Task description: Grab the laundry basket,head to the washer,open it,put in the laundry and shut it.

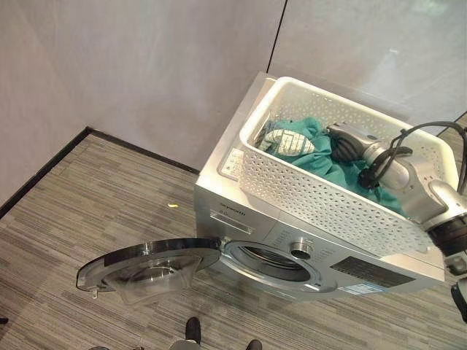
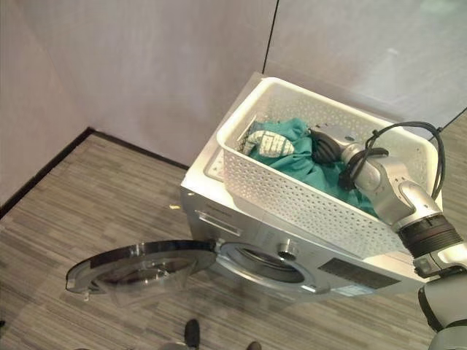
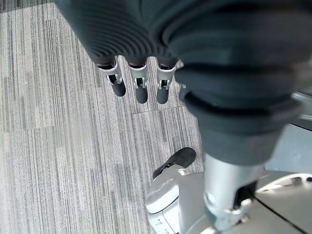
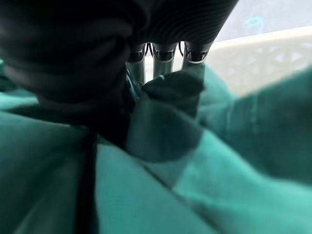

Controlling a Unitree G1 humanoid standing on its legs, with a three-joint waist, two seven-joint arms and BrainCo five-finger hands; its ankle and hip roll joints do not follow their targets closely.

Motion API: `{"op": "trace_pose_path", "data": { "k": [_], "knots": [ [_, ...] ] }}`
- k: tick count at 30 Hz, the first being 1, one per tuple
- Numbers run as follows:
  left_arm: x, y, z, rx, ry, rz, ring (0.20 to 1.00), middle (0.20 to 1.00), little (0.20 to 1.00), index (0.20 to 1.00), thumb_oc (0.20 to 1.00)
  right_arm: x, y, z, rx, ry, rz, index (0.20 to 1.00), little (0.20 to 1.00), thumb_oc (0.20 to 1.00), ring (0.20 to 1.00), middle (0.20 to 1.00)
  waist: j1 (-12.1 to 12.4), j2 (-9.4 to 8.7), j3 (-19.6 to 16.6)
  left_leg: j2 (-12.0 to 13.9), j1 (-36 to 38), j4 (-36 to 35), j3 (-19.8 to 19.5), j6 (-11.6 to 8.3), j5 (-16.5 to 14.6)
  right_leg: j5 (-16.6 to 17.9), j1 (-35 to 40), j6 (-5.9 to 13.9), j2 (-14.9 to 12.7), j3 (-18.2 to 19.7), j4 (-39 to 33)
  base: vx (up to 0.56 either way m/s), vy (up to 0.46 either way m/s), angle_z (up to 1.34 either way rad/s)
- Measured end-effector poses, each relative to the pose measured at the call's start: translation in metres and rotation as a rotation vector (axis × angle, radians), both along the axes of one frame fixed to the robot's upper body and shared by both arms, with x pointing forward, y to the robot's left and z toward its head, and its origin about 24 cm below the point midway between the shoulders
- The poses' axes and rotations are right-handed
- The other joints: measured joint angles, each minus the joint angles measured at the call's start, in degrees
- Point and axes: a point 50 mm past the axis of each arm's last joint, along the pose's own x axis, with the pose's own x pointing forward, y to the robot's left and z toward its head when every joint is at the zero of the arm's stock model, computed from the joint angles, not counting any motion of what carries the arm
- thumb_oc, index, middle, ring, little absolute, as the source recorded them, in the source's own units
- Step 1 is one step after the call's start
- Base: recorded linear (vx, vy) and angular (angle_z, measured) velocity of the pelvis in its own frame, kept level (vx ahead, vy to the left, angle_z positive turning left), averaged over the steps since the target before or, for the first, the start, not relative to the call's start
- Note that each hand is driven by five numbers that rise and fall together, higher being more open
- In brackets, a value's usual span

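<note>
White laundry basket [image 1: 314, 191] sits on top of silver washer [image 1: 241, 211]. Washer door [image 1: 146, 266] swung wide open, hanging out over grey striped floor [image 1: 95, 204]. Teal laundry [image 2: 306, 164] lies inside basket, patterned piece on top toward far end. My right hand [image 2: 325, 146] reaches into basket; my fingers [image 4: 163, 61] dig into teal cloth, fold bunched against them, grasping laundry. My left hand [image 3: 141, 83] hangs low over floor, fingers straight, relaxed, holding nothing.
</note>
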Motion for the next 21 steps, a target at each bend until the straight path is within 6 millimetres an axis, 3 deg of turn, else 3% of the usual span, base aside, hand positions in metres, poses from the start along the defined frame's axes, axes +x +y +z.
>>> {"op": "trace_pose_path", "data": {
  "k": [9,13,20,21],
  "knots": [
    [0.001,0.000,0.000,0.001,-0.001,-0.002,1.000,1.000,1.000,1.000,1.000,0.002,-0.007,0.004,0.010,-0.020,-0.041,0.200,0.200,0.200,0.200,0.200,0.04,0.22,0.09,-0.02,0.02,0.03,-0.05,0.00,0.03,-0.01,0.04,-0.01,-0.04,-0.03,0.00,0.00,-0.001,0.01],
    [0.008,-0.005,0.000,-0.006,-0.009,-0.039,1.000,1.000,1.000,1.000,1.000,0.002,-0.028,0.028,0.105,-0.172,-0.132,0.200,0.200,0.200,0.200,0.200,0.35,1.60,0.53,-0.24,0.39,0.07,-0.70,0.12,0.11,-0.01,0.74,-0.01,-0.15,-0.38,0.00,0.01,-0.008,0.08],
    [0.010,-0.009,-0.001,-0.014,-0.012,-0.052,1.000,1.000,1.000,1.000,1.000,-0.003,-0.040,0.062,0.183,-0.300,-0.152,0.200,0.200,0.200,0.200,0.200,0.49,2.59,0.41,-0.21,2.01,-0.06,-0.60,0.14,0.13,-0.04,2.20,-0.04,-0.08,-0.27,-0.01,0.00,0.000,0.00],
    [0.012,-0.010,-0.001,-0.016,-0.014,-0.053,1.000,1.000,1.000,1.000,1.000,-0.004,-0.041,0.074,0.206,-0.346,-0.152,0.200,0.200,0.200,0.200,0.200,0.34,2.64,0.38,-0.21,2.24,-0.06,-0.63,0.14,0.13,-0.06,2.48,-0.03,-0.09,-0.28,-0.01,0.00,0.000,0.00]
  ]
}}
